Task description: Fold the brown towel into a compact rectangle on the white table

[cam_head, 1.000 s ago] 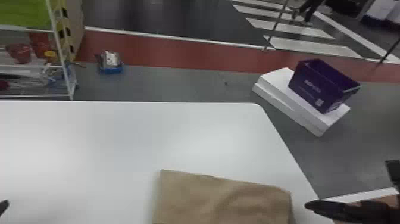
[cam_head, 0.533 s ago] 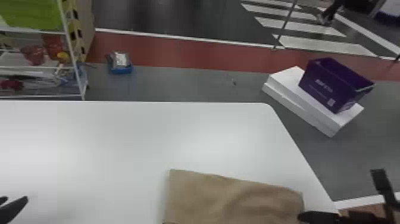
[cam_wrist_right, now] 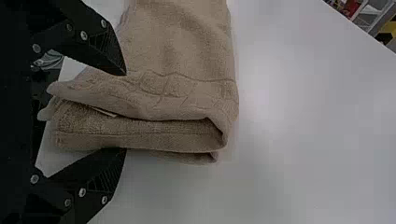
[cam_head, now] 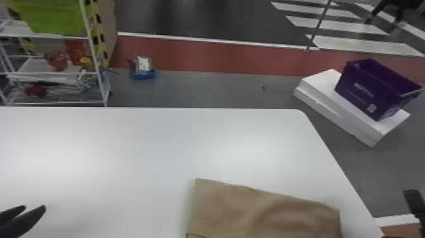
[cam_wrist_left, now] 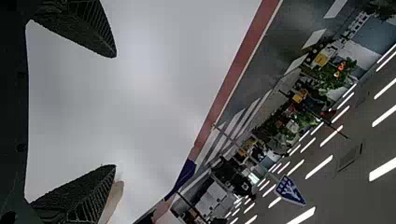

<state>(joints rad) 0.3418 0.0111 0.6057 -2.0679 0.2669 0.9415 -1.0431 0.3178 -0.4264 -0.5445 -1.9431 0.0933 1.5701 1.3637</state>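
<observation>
Beyond the smooth white tabletop, a purple plastic basket sits on a white slab. The folded brown cloth towel lies near the tabletop's right edge. The left claw gapes wide, empty; the right claw is spread around the towel's layered end, unclamped.

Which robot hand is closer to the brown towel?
Right. The right gripper has its open fingers at the folded end of the brown towel. The left gripper is farther off, over the white table, to the towel's left.
</observation>
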